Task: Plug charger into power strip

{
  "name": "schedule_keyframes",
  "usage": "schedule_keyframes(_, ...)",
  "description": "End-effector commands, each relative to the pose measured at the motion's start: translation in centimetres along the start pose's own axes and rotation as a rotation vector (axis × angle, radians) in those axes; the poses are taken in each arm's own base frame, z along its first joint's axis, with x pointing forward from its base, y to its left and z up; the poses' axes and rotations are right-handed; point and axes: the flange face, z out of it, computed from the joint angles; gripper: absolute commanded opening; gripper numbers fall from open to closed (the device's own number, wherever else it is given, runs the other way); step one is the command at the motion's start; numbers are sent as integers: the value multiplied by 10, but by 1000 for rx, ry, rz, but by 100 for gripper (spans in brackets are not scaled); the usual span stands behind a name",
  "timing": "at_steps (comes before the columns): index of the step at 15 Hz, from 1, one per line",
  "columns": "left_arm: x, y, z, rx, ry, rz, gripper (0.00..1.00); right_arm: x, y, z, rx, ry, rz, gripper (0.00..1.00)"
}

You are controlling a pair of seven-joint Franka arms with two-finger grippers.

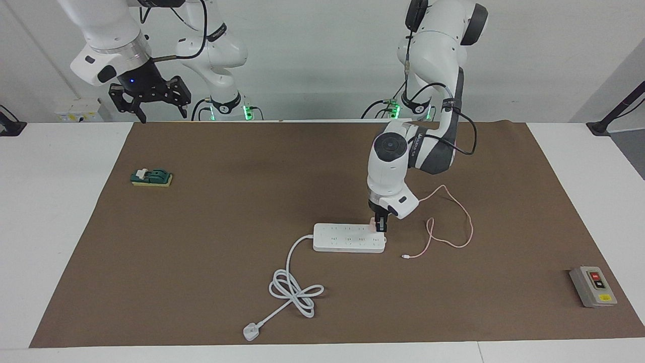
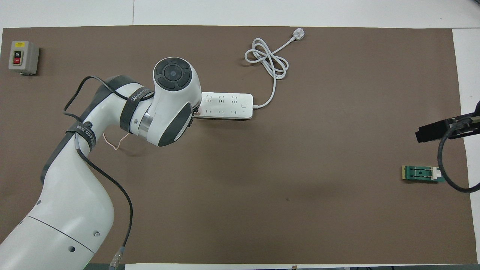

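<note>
The white power strip [image 1: 347, 238] [image 2: 225, 106] lies mid-mat, its thick cord coiled farther from the robots. The pale pink charger [image 1: 373, 223] [image 2: 197, 110] sits on the strip's top at the end toward the left arm's end of the table. My left gripper [image 1: 378, 226] points straight down and is shut on it. Whether the prongs are in a socket is hidden. In the overhead view the wrist covers the fingers. The thin pink cable [image 1: 453, 222] loops on the mat beside the strip. My right gripper [image 1: 160, 115] waits open, raised over the mat's end on the right arm's side.
A grey box [image 1: 593, 286] [image 2: 23, 57] with red and black buttons stands at the left arm's end. A green block [image 1: 151, 177] [image 2: 422, 173] lies at the right arm's end. The strip's white three-pin plug [image 1: 250, 331] [image 2: 298, 34] rests near the mat edge farthest from the robots.
</note>
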Motion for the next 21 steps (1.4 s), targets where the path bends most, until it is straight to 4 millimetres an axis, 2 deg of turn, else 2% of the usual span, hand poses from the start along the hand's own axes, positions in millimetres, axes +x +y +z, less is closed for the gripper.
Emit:
schedule_keyframes(1,-9,-17,30,22,7,40,0,-6,1,1,-12,8,-11,100)
schedule_keyframes(2,-9,-18,33,25,19,47,0,-6,1,1,-12,8,-9,100)
schedule_keyframes(3,-19,-21,34,26,21,62,0,-6,1,1,-12,8,-9,100)
schedule_keyframes(8,-21,-25,38,31,21,67,0,-6,1,1,-12,8,-9,100)
schedule_keyframes(11,-30,-24,57,46,24,73,0,-6,1,1,-12,8,-9,100)
schedule_keyframes(21,-31,-24,60,37,18,73,0,-7,4,1,-12,8,-5,100)
